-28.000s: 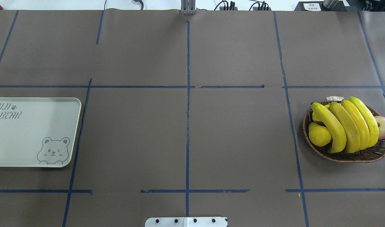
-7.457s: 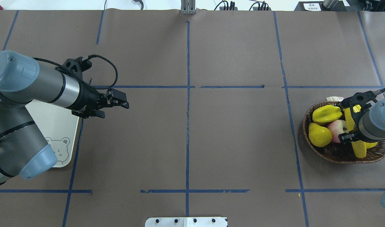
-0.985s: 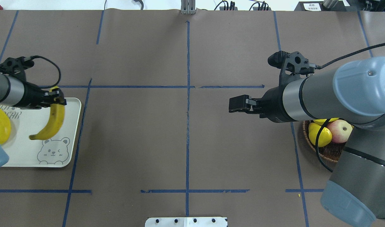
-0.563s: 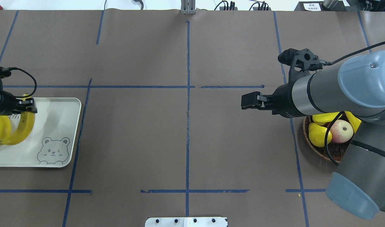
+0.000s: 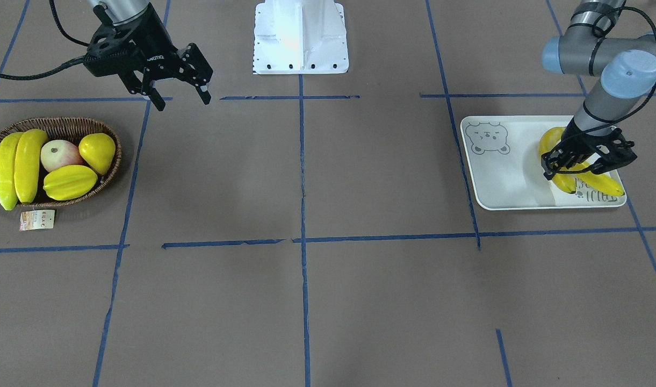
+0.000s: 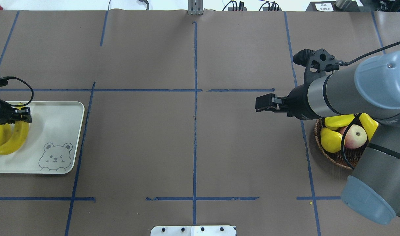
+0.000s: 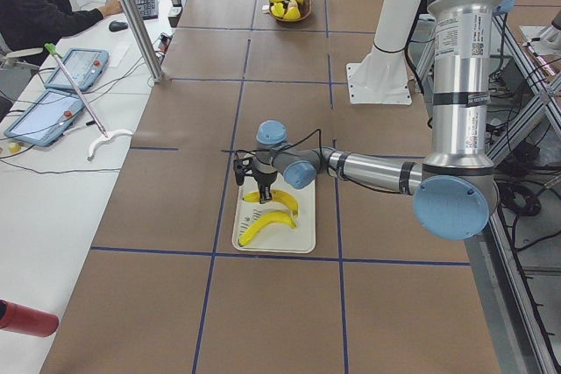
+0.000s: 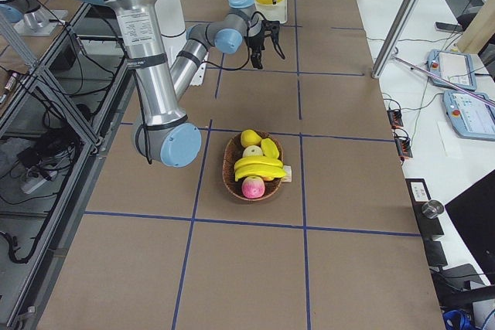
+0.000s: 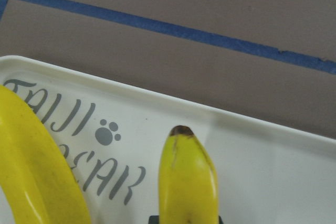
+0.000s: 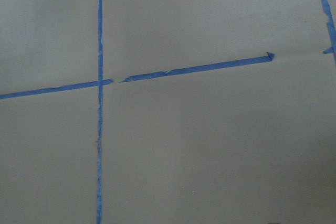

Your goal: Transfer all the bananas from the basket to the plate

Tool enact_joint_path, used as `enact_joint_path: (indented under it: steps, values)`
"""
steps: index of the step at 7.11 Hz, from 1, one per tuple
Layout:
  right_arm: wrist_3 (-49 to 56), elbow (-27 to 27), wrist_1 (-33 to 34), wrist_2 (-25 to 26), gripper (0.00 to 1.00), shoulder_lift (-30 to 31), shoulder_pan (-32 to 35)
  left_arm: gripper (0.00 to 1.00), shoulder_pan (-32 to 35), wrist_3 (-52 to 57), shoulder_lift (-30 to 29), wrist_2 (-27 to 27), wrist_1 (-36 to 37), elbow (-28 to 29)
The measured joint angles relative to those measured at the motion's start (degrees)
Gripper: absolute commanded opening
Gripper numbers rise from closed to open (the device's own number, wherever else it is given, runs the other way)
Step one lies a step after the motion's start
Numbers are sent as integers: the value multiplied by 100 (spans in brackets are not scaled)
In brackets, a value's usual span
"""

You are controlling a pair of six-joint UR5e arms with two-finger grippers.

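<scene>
**Placement of a banana on the plate; task half complete.** The left gripper [image 6: 23, 115] is over the white bear-print plate [image 5: 505, 177]. Its fingers are opening around the upper end of a banana [image 5: 550, 145], whose body curves down toward the plate surface. Whether this banana already rests on the plate cannot be told. A second banana [image 5: 607, 185] lies on the plate just beside it, nearer the "BEAR" lettering. In the left wrist view the two are close but apart.

The right gripper [image 5: 181, 99] hangs over bare table beside the wicker basket [image 5: 64, 122]. Its fingers are spread wide and hold nothing. Two bananas [image 5: 29, 161] lie side by side and touching in the basket, next to an apple [image 5: 56, 155], a starfruit [image 5: 70, 181] and a pear-shaped yellow fruit [image 5: 98, 151].

**Hazards.**
- As the left fingers open, the banana's curved, glossy body may rock or roll. It could then strike its neighbour or slide toward the plate rim.
- Fingers that lift away askew could drag the banana with them.
- At the basket, the touching pair invites a grasp that pinches both bananas or catches only an edge. Such a grip is likely to slip in transit.
- A low approach could also nudge the apple or starfruit, or shift the light basket itself.
</scene>
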State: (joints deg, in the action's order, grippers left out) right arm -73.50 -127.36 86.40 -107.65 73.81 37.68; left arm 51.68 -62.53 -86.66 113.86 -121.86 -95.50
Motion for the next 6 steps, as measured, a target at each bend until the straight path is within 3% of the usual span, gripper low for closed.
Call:
enact_joint_path:
  steps: [2, 6]
  values:
    - [332, -5, -2, -110, 100, 255, 181, 100, 156, 423, 20, 150, 6, -78]
    - [2437, 7, -62, -483, 100, 1544, 1081, 100, 1093, 682, -79, 1765, 105, -526]
